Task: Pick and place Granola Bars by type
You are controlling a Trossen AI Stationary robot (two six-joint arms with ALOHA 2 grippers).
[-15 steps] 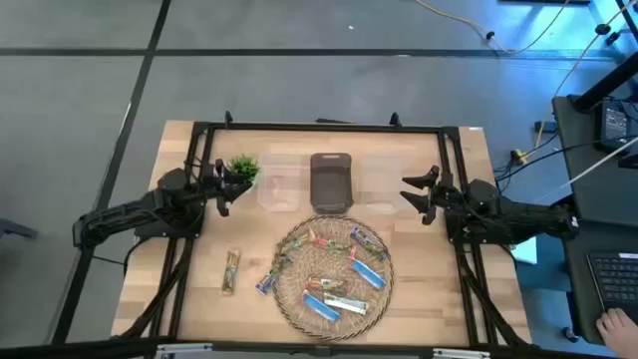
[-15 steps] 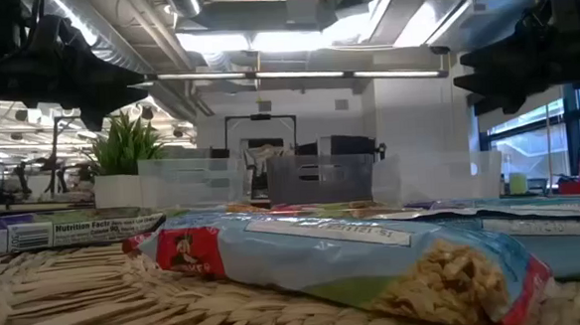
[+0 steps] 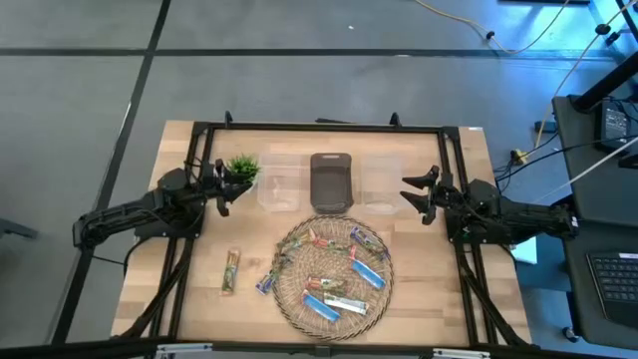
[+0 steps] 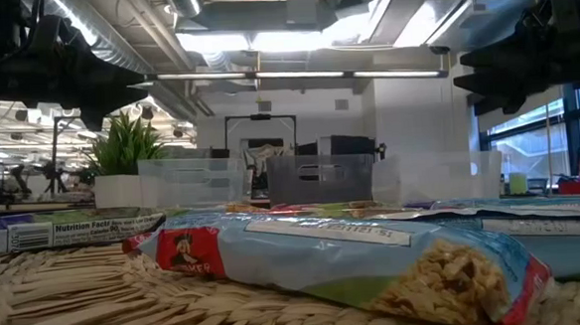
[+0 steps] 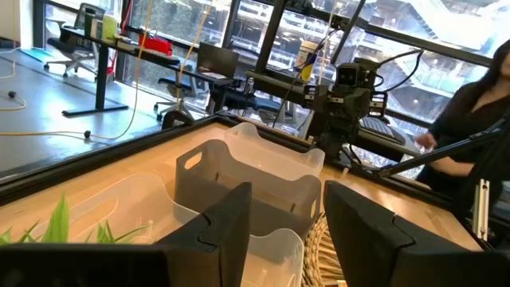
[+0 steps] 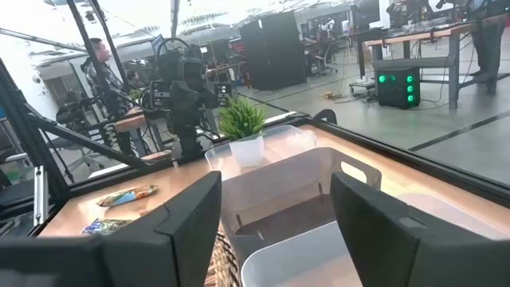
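Observation:
Several granola bars (image 3: 339, 274) in blue, green-tan and red wrappers lie flat on a round woven mat (image 3: 289, 304). In the low view a blue bar (image 4: 355, 264) fills the foreground. One green-tan bar (image 3: 231, 271) lies on the bare table left of the mat. A blue bar (image 3: 266, 282) rests at the mat's left edge. My left gripper (image 3: 221, 187) hovers open beside the potted plant (image 3: 242, 167), above the table. My right gripper (image 3: 419, 194) hovers open right of the bins. In the wrist views both grippers (image 5: 283, 231) (image 6: 279, 231) show a wide gap with nothing between the fingers.
Three bins stand in a row at the far side: a clear one (image 3: 281, 182), a dark grey one (image 3: 331, 181) and a clear one (image 3: 381, 182). A black frame (image 3: 319, 127) rims the table. A person sits beyond the table (image 5: 478, 104).

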